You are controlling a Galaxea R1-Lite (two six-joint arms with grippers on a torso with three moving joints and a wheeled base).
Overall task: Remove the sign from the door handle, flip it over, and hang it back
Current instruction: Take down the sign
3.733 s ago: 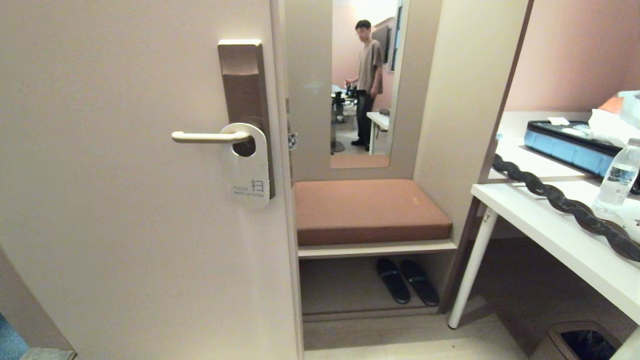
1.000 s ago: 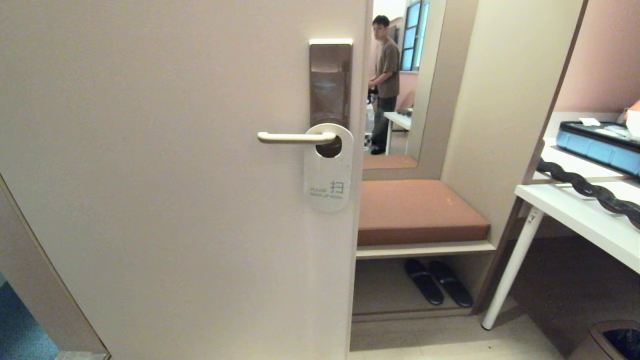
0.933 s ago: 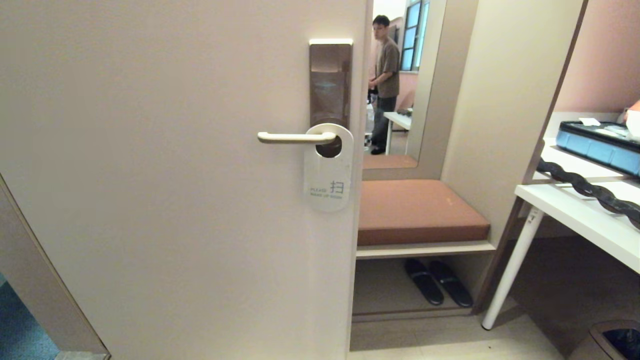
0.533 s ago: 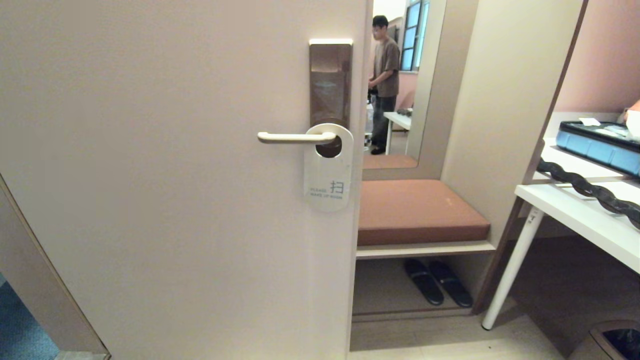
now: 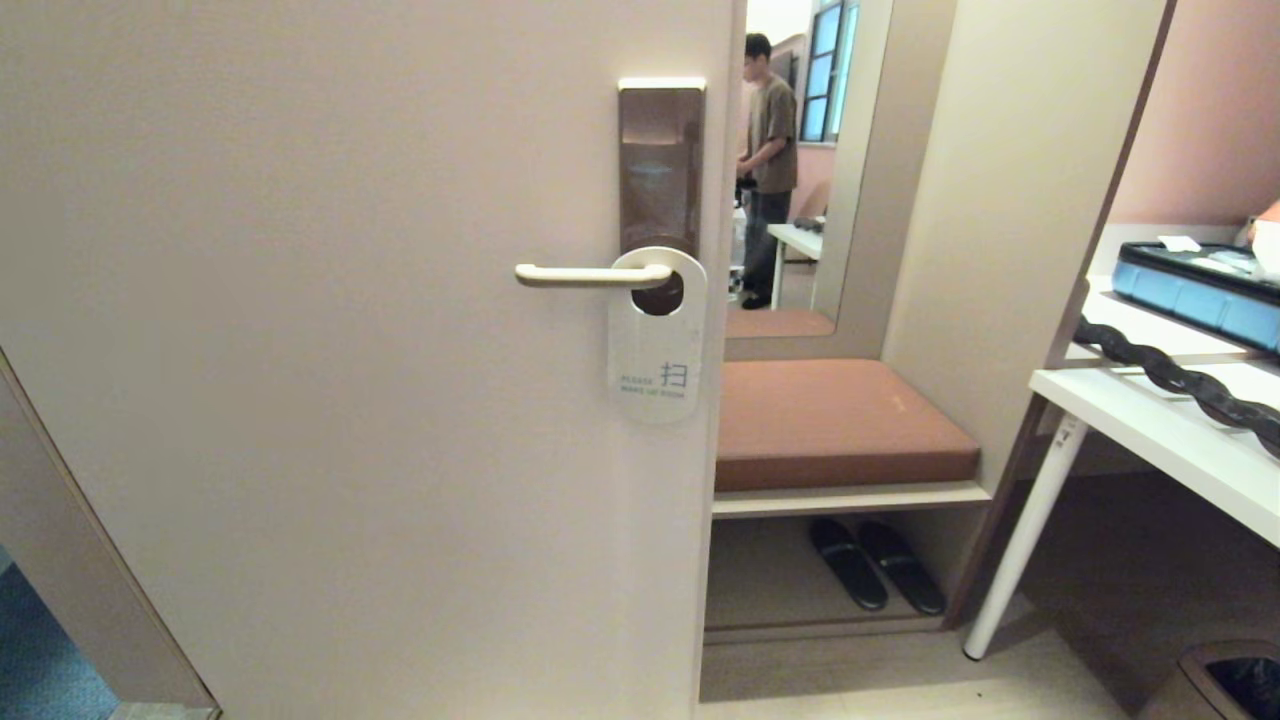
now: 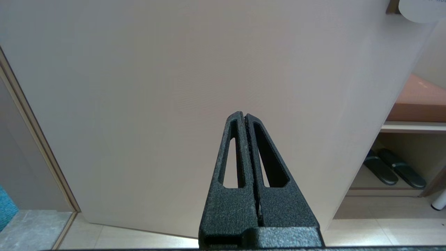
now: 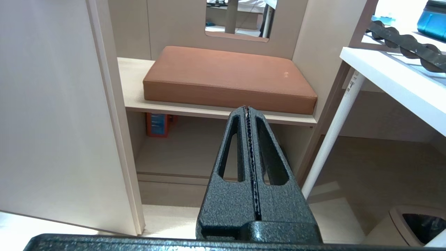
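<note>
From the head view, the sign [image 5: 656,340] hangs white side out on the door handle [image 5: 590,274]. Left gripper [image 6: 245,116] closed, empty, facing bare door; right gripper [image 7: 247,108] likewise, facing the bench [image 7: 226,78]. I'd pinch the sign's lower edge and slide it along the lever.

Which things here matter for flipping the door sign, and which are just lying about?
For the job: sign, white side out; door handle it hangs on; left claw and right claw, both shut, low, away from it.

Lying about: cushion, slippers, desk, blue case, bin.
</note>
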